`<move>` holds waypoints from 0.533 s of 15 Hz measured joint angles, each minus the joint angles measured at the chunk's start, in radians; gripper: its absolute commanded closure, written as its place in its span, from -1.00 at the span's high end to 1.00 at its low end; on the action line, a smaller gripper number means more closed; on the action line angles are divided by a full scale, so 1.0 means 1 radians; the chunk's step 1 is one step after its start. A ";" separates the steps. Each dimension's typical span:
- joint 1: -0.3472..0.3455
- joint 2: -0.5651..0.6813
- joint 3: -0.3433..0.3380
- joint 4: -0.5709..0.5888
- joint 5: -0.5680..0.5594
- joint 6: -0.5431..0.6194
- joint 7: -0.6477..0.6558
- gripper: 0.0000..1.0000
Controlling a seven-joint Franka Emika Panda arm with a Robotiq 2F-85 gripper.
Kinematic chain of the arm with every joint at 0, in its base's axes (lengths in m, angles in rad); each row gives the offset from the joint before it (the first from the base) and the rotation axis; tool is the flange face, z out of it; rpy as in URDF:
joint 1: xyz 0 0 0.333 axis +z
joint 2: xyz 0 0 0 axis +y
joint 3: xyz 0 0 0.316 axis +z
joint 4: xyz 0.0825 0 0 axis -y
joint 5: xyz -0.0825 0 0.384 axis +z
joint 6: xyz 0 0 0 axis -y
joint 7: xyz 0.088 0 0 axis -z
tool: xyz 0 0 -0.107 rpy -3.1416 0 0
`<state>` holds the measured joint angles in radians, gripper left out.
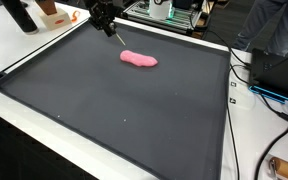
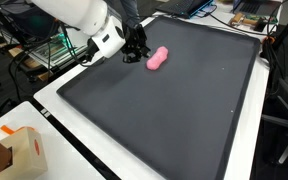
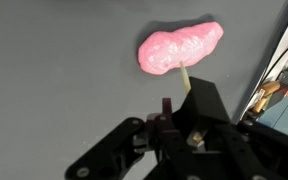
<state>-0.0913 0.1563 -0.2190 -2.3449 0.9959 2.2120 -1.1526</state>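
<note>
A pink lump of putty (image 1: 139,59) (image 2: 157,58) (image 3: 179,48) lies on the far part of a large dark grey mat (image 1: 114,120) (image 2: 174,120). My gripper (image 1: 106,22) (image 2: 134,48) (image 3: 179,108) hovers just beside the lump near the mat's edge. It is shut on a thin pale stick (image 1: 114,36) (image 3: 185,78). The stick points down at a slant, and in the wrist view its tip meets the near rim of the lump. The black fingers hide the stick's upper end.
The mat has a raised rim and sits on a white table (image 1: 24,40). A cardboard box (image 2: 14,150) stands at one table corner. Cables (image 1: 274,150) and black equipment (image 1: 284,70) lie beside the mat, with a rack of gear (image 1: 164,12) behind it.
</note>
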 measured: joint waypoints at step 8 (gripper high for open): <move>-0.015 0.042 0.052 0.013 0.000 0.063 0.005 -0.88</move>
<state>-0.1068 0.1987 -0.1672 -2.3318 0.9959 2.2751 -1.1472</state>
